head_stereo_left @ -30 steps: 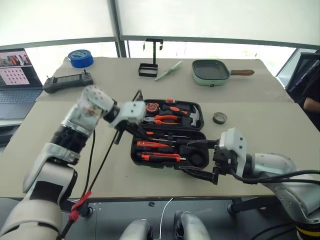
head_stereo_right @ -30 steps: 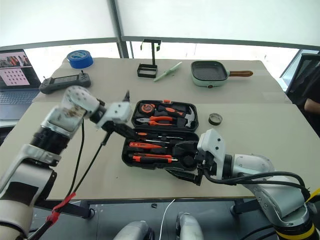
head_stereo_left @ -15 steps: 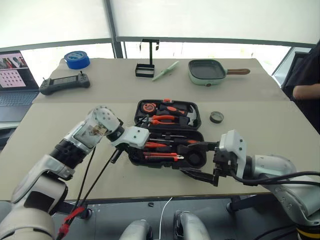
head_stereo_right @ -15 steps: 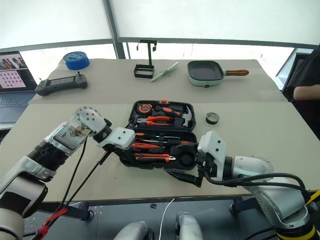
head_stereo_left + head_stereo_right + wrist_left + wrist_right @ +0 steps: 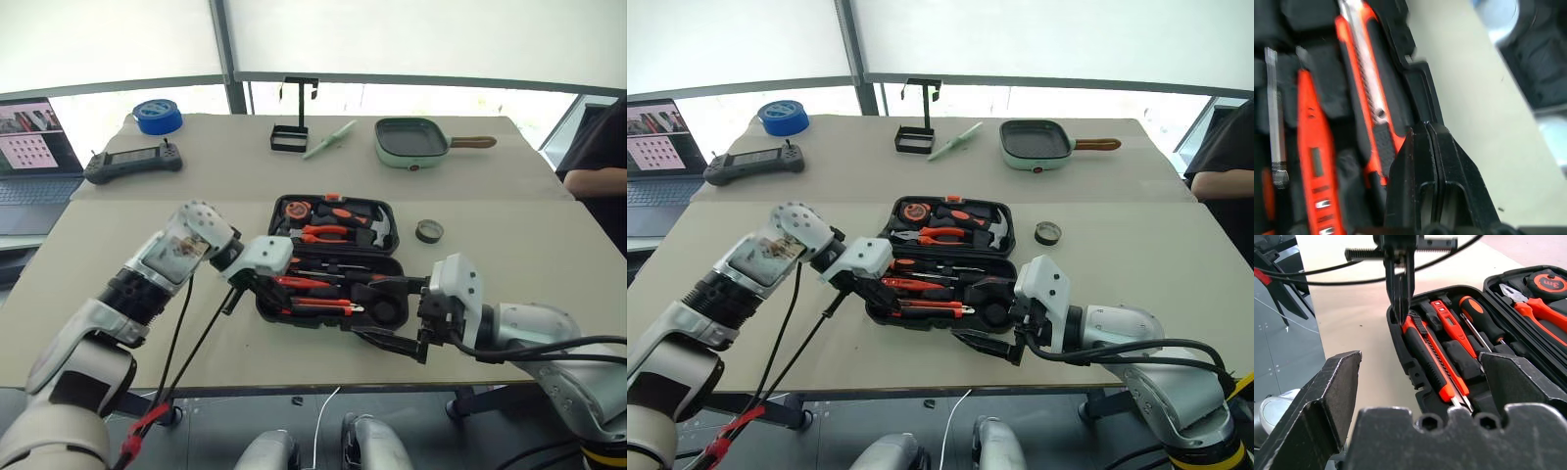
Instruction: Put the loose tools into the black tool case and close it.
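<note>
Black tool case (image 5: 333,259) lies open near the middle of the front table (image 5: 88,255), lid half towards the back. L gripper (image 5: 1400,308) has its jaws pressed together, nothing between them, tips at the case's left rim just beside the utility knife (image 5: 1369,93). R gripper (image 5: 397,313) has jaws spread wide and empty, at the front right corner of the case. Small dark tape roll (image 5: 429,231) sits apart, right of the lid. Bare table is left of the case and in front of it.
</note>
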`<state>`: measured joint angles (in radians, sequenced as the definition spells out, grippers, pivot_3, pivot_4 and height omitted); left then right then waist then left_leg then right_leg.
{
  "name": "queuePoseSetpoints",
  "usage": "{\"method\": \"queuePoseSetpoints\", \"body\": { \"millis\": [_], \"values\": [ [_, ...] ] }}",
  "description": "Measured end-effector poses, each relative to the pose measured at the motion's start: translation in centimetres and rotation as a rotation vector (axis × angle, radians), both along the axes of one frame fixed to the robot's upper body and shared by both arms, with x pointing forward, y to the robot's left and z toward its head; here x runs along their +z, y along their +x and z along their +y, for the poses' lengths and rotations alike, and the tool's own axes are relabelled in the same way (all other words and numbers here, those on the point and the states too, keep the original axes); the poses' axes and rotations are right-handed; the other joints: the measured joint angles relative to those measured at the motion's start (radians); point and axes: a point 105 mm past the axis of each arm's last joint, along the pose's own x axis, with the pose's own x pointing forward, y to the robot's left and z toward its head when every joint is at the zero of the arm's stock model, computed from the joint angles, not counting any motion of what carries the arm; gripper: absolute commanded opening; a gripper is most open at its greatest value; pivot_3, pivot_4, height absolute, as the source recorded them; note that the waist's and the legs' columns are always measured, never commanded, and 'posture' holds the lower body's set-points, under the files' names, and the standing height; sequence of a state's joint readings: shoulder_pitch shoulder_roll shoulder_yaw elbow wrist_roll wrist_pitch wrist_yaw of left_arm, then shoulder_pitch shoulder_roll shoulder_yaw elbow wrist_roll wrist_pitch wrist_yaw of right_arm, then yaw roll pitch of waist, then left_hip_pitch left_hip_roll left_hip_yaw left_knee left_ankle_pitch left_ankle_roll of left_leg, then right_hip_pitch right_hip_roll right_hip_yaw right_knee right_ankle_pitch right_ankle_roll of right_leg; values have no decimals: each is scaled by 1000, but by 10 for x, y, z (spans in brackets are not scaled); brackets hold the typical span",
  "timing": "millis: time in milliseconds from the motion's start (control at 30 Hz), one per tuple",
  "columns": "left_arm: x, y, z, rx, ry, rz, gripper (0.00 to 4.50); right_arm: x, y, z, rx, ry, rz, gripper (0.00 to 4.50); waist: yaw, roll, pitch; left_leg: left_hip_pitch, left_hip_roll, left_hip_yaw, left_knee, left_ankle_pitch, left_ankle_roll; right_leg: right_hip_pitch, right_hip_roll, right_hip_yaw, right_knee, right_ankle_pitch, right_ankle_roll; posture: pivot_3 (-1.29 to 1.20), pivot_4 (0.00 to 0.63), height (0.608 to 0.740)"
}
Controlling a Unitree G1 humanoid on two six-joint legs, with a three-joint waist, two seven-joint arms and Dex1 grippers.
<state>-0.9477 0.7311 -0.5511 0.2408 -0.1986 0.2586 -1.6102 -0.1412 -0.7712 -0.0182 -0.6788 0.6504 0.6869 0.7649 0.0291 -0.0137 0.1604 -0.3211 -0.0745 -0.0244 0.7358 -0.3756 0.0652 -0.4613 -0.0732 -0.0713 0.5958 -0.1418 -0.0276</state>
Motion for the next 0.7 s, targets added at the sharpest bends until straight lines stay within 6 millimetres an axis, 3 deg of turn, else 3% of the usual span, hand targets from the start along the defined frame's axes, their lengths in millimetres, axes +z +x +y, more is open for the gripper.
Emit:
{"method": "queuePoseSetpoints", "body": {
  "millis": [233, 467, 700],
  "values": [
    [-20, 7, -5, -28, 57, -76, 64, 0, 0, 0, -1, 0, -1, 4500, -7, 0, 0, 0, -1, 0, 0, 0, 0, 0, -2, 1, -2, 0, 1, 0, 150, 740],
    [-30, 14, -18, -89, 58, -310, 64, 1, -1, 1, 3, 0, -5, 4500, 3, 2, -2, 4, -1, 0, 0, 0, 0, 3, -2, 3, -2, 0, 1, 0, 150, 740],
    [-31, 9, -15, -81, 51, -289, 64, 1, -3, 2, 8, 0, -5, 4500, -11, 3, -4, 5, 0, 0, -2, 0, 0, 3, -1, 3, -1, 0, 1, 0, 150, 740]
  ]
}}
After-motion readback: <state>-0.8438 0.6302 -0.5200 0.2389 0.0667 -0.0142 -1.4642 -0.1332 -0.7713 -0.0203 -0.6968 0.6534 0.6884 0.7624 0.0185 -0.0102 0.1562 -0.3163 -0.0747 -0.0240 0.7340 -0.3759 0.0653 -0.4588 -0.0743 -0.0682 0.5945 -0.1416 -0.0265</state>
